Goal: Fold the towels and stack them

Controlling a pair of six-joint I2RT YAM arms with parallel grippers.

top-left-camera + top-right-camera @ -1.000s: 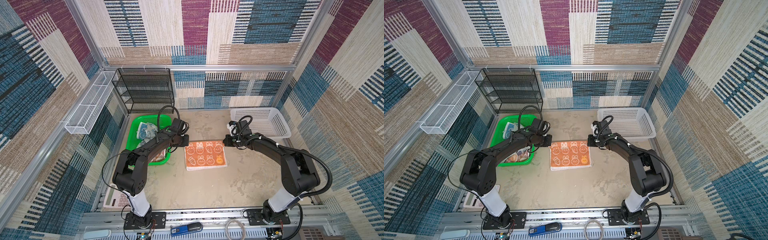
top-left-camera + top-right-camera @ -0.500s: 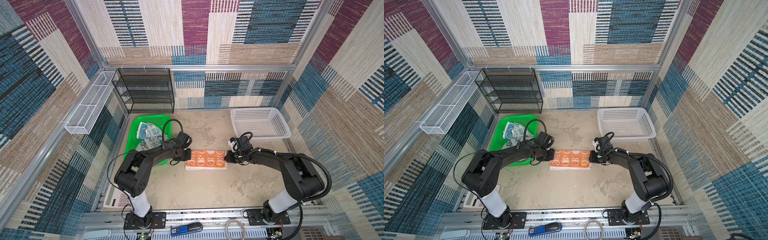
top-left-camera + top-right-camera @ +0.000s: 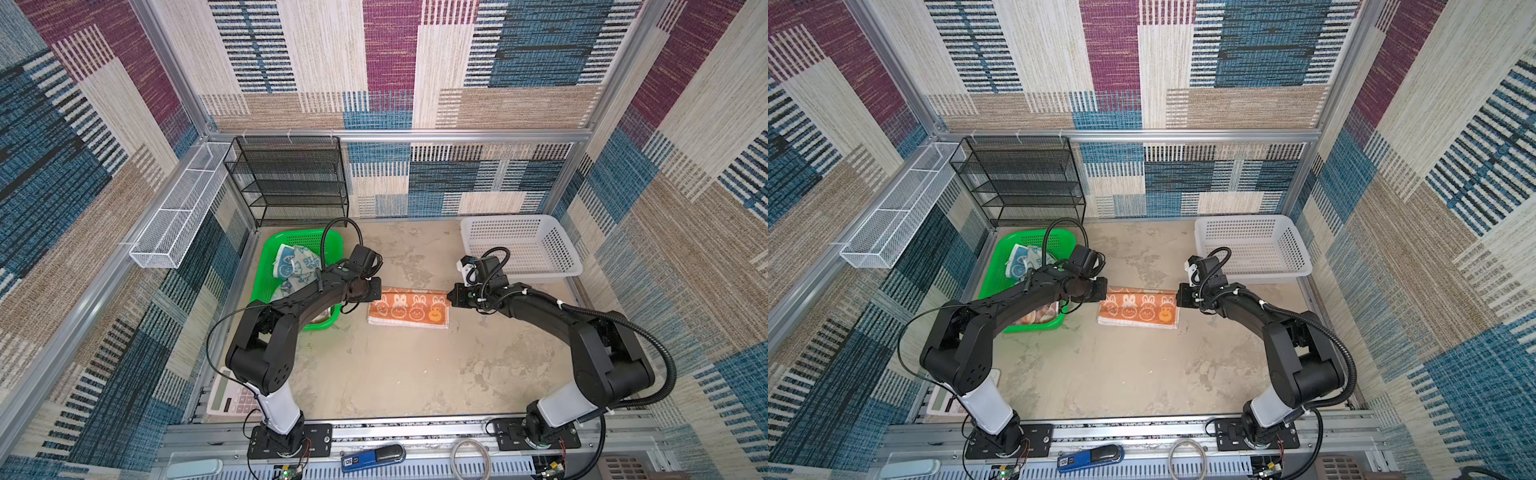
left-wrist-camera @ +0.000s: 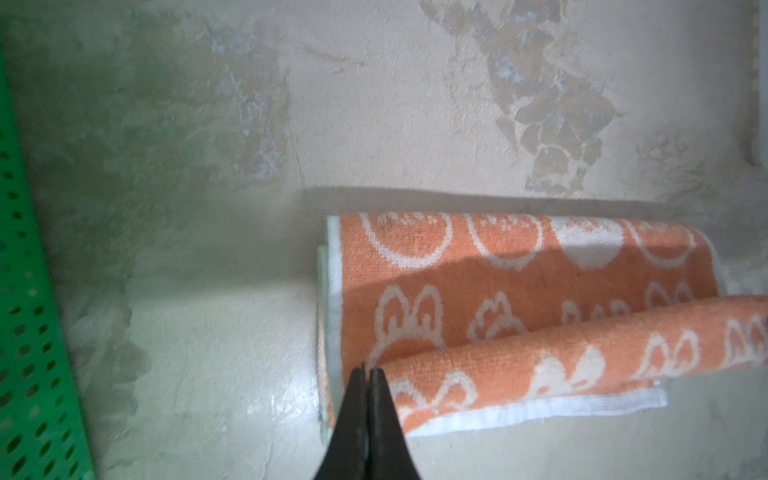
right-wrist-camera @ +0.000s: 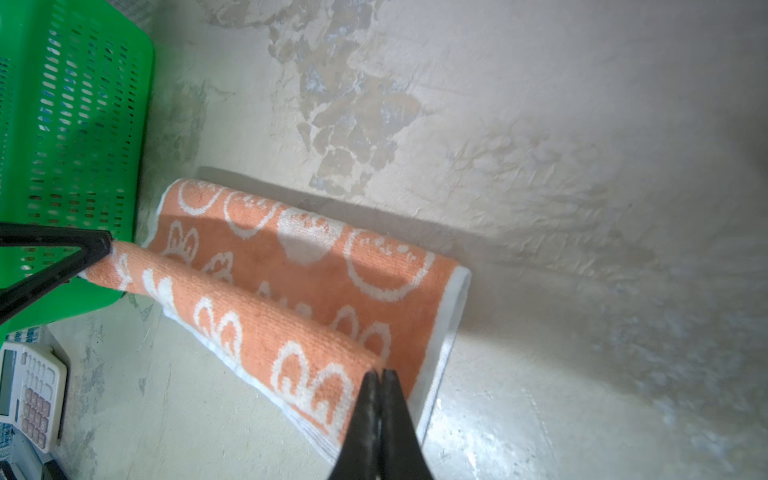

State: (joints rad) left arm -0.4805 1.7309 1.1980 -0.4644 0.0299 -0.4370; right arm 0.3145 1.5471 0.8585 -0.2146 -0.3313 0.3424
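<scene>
**Both grippers hold the orange fold aloft**

The orange terry towel with white rabbit cartoons [image 3: 409, 311] lies mid-table, just right of the green perforated plastic basket [image 3: 318, 325], where the other crumpled towels [image 3: 293, 266] wait. The left gripper [image 4: 368, 374] is pinched tight on the raised edge at the towel's left end. The right gripper [image 5: 379, 376] is clamped on that same edge at the right end. Between them the cloth stretches as a taut ridge above the flat lower layer.

This looks like a lengthwise fold, about halfway over. To finish it cleanly, both ends should come down level and together, with the held edge landing square on the near white hem. Slack, or one side leading, would likely skew the fold. The jaws should let go only once the cloth rests flat.
</scene>
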